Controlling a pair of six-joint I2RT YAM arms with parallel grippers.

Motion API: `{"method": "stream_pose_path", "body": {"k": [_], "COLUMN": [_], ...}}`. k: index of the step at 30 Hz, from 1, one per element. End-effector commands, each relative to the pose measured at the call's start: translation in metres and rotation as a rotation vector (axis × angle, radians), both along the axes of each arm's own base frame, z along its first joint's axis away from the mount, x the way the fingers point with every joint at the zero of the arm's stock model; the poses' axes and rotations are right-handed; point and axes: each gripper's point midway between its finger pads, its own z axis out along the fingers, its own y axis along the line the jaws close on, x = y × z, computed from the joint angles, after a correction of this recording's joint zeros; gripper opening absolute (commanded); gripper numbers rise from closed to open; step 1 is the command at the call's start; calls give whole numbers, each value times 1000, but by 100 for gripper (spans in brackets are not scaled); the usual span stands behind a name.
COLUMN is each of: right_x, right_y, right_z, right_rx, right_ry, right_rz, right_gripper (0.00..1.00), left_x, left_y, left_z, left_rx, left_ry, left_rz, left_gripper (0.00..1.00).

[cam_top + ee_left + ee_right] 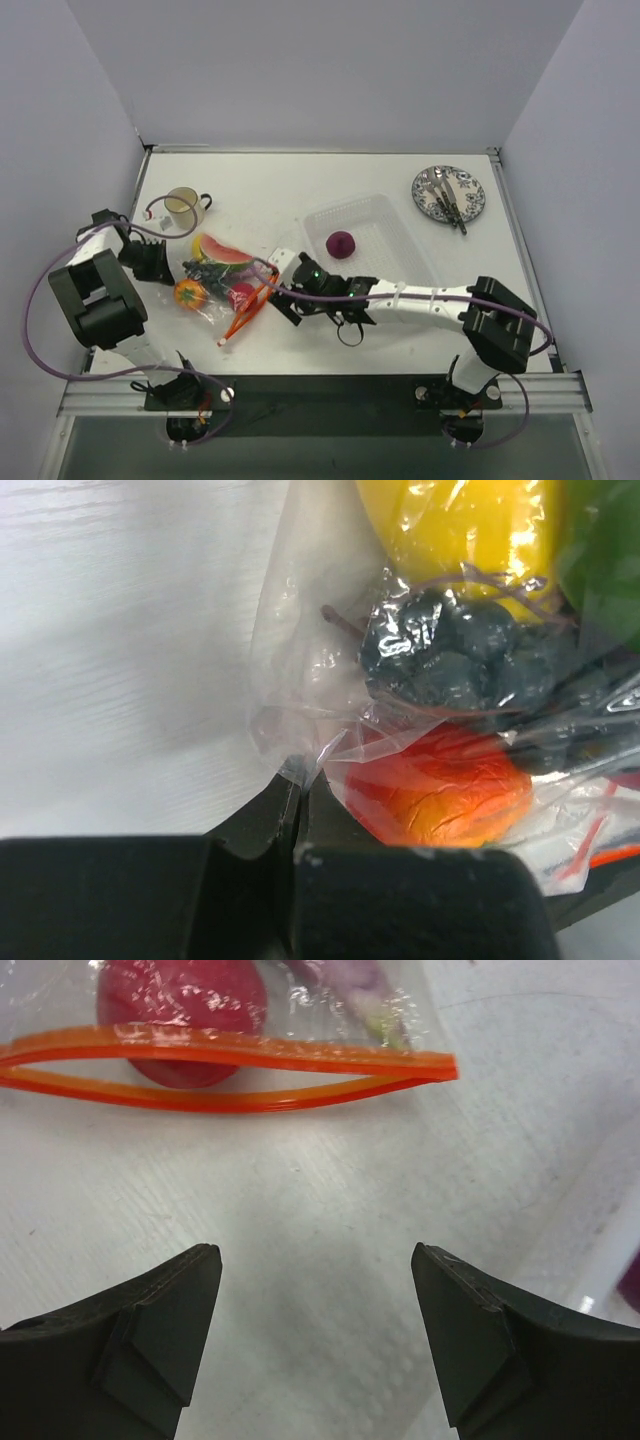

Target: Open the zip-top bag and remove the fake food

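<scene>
Your left gripper [297, 778] is pinched shut on a corner of the bag [215, 288], at the end away from the mouth. The thin plastic is caught right where the fingers meet. Your right gripper [313, 1260] stands wide with nothing between the jaws. It sits low over the table, just short of the zip strip [230, 1065] and facing it.

The opening step looks done, or nearly so. The two orange lips of the strip are parted into a narrow slit, joined again at the right end. It is a slim gap, and you may find it too tight for the jaws to enter without widening it.

The removal looks barely begun. One purple piece [341, 244] lies in the tray [395, 215] beside the bag, apart from everything else. The rest of the food is inside the plastic:
- a red piece [180, 1000] just behind the slit
- grapes [450, 650], with a yellow piece [450, 520] above them in the left wrist view and an orange piece [450, 790] below them
- a watermelon slice [222, 250] at the far side

The bag lies flat on the table between the two arms, with its mouth towards the right arm.

By my reading, you have the red piece nearest to hand, and at least five pieces left to bring out.
</scene>
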Motion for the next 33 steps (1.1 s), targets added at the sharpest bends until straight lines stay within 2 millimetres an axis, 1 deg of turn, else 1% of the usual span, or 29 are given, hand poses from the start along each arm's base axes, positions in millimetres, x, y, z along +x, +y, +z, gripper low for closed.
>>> {"method": "stream_pose_path", "body": {"k": [1,3,4,5,11,12,13,14,17,18,19,23,27,28,30,31,33], "right_x": [-14,-15,-14,-14,-14,-14,-14,-12,-8,-5,-2,10,27,31,36,39,40], "right_y": [32,42,48,52,78,81,84,91,102,105,106,112,118,119,123,128,134], "right_z": [2,-3,-2,-7,-11,-11,-16,-12,-16,-16,-23,-26,-28,-32,-31,-28,-26], "right_rx": [43,60,71,71,134,139,138,155,187,196,188,216,249,250,262,284,300], "right_ry": [-39,-35,-32,-27,-3,0,9,5,44,47,55,62,58,54,34,23,18], "right_rz": [78,89,94,99,137,142,151,157,150,146,141,119,100,96,91,96,105], "right_gripper": [79,80,80,81,84,86,87,88,90,91,91,94,98,99,100,100,100], "left_x": [6,4,3,1,-4,-5,-6,-5,-6,-6,-6,-9,-13,-13,-14,-14,-16], "left_y": [15,13,10,7,-7,-8,-10,-13,-16,-17,-17,-18,-19,-20,-21,-23,-25], "left_z": [-7,-7,-7,-6,-5,-5,-6,-6,-6,-7,-7,-10,-13,-13,-13,-13,-13], "left_rx": [99,109,109,107,109,109,107,105,103,103,102,99,94,91,87,82,74], "left_ry": [-7,-5,-4,-4,-2,0,5,6,10,10,11,20,35,35,39,39,44], "left_rz": [25,23,17,11,-17,-19,-22,-30,-40,-41,-43,-49,-63,-65,-75,-79,-89], "left_gripper": [0,0,0,0,0,0,0,0,0,0,0,0,0,0,0,0,0]}}
